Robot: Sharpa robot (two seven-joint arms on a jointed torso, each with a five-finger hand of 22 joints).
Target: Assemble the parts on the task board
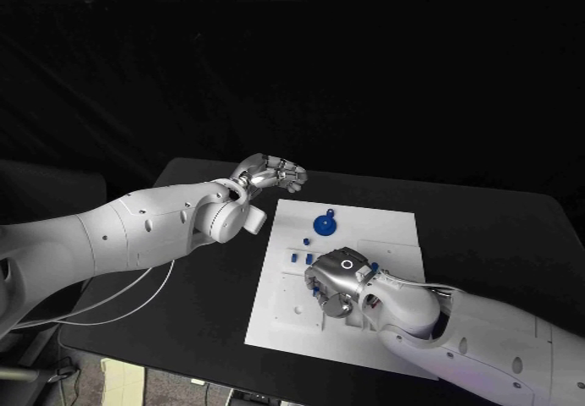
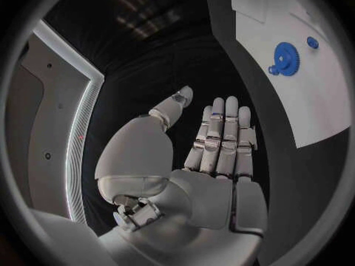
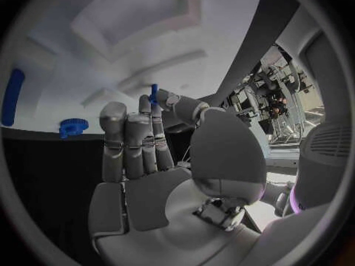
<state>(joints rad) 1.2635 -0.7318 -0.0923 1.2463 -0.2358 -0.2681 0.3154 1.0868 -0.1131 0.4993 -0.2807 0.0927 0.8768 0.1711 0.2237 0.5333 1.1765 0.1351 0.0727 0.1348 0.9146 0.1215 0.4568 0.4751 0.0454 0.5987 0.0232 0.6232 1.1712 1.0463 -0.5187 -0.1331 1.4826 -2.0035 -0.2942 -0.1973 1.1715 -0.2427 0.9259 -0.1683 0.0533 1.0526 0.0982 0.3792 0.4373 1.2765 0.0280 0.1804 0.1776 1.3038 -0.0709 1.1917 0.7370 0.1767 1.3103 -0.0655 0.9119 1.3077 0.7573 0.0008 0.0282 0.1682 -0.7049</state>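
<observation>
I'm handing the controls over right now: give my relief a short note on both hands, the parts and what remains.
Left hand: open, holding nothing, off the task board's far left corner.
Right hand: over the board's middle, pinching a small blue pin at its fingertips.
Blue gear lies on the board's far part; smaller blue parts sit nearer the middle.
Done: pin picked up. Left: seat it, then assemble the rest.

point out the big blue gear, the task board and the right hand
big blue gear [image 1: 325, 225]: head view, on the gear's round face
task board [image 1: 384, 222]: head view, on a bare white part near its far edge
right hand [image 1: 340, 272]: head view, on the back of the hand
</observation>
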